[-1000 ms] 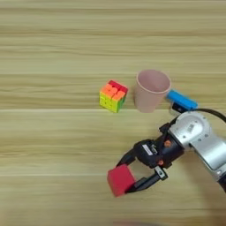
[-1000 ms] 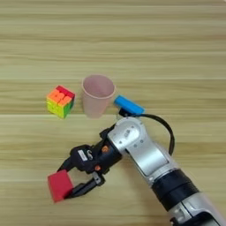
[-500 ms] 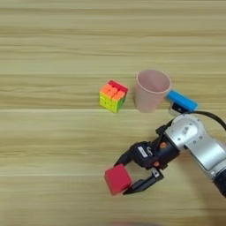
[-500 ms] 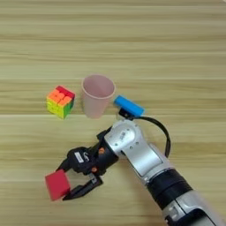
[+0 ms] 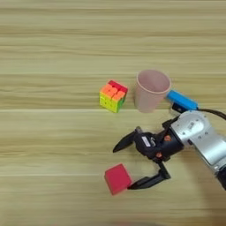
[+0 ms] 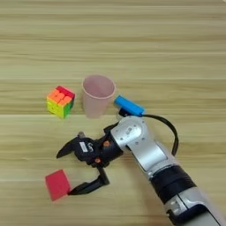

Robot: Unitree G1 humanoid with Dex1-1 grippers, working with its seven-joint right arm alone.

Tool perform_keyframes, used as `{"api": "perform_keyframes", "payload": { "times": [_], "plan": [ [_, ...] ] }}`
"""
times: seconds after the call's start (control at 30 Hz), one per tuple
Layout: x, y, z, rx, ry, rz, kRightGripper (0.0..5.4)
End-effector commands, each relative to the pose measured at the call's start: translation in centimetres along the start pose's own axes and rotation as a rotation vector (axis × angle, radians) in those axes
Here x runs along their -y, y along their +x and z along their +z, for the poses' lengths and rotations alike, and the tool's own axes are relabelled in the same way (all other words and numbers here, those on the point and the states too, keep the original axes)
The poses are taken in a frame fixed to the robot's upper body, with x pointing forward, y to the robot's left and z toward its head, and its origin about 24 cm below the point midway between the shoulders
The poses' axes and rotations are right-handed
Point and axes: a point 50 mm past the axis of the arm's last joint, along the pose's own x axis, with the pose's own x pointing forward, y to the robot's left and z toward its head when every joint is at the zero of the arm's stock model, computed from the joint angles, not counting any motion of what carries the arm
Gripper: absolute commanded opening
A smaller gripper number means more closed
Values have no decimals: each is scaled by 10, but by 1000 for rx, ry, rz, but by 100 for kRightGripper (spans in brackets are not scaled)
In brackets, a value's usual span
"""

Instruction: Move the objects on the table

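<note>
A small red cube (image 5: 118,178) lies on the table (image 5: 53,53) near the front, its right edge at the tip of the lower black finger. My right gripper (image 5: 123,167) points left with its two fingers spread wide, open; the upper finger hangs above and beyond the cube. The silver forearm (image 6: 145,152) comes in from the lower right. A pale pink cup (image 5: 152,88) stands upright behind the gripper, and a flat bright-blue block (image 5: 182,99) lies just right of the cup, close to the arm's wrist.
A multicoloured puzzle cube (image 5: 113,96) sits left of the pink cup. A black cable (image 6: 170,128) loops off the forearm near the blue block. The wood-grain table stretches wide to the left and back.
The fingers have spread wider apart and the red cube, earlier between them, now rests on the table at the lower fingertip. The gripper has shifted slightly back.
</note>
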Motion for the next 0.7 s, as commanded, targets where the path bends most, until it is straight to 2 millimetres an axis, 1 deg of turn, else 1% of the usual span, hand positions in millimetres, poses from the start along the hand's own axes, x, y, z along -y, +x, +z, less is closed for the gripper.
{"api": "perform_keyframes", "payload": {
  "times": [0.03, 0.2, 0.43, 0.47, 0.6, 0.7],
  "plan": [
    [16, -33, 10, -31, -67, -149, 537],
    [14, -50, 3, -37, -44, -215, 537],
    [13, -68, 1, -20, -29, -298, 537],
    [13, -70, 4, -2, -32, -308, 537],
    [11, -78, 24, 93, -83, -336, 537],
    [9, -89, 28, 113, -87, -366, 537]
  ]
}}
